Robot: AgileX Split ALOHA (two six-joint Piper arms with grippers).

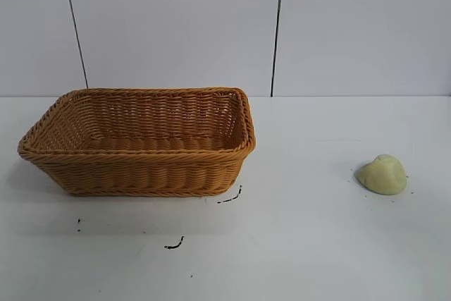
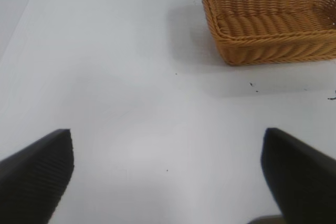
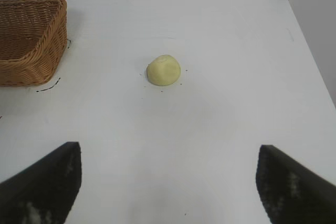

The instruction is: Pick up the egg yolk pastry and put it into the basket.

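Wicker basket (image 1: 141, 167): we see it at 9 o'clock on the table (image 1: 310, 244).
Egg yolk pastry (image 1: 382, 174): 3 o'clock, well apart.
Left gripper (image 2: 168, 171): fingers spread, empty.
Right gripper (image 3: 168, 182): fingers spread, empty.

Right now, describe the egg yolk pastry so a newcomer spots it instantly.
Start from the white table and find the big orange-brown wicker basket on its left half. Look well to the basket's right, across bare tabletop: the egg yolk pastry sits alone there. It is the only small, smooth, pale yellow dome, neither woven nor orange.
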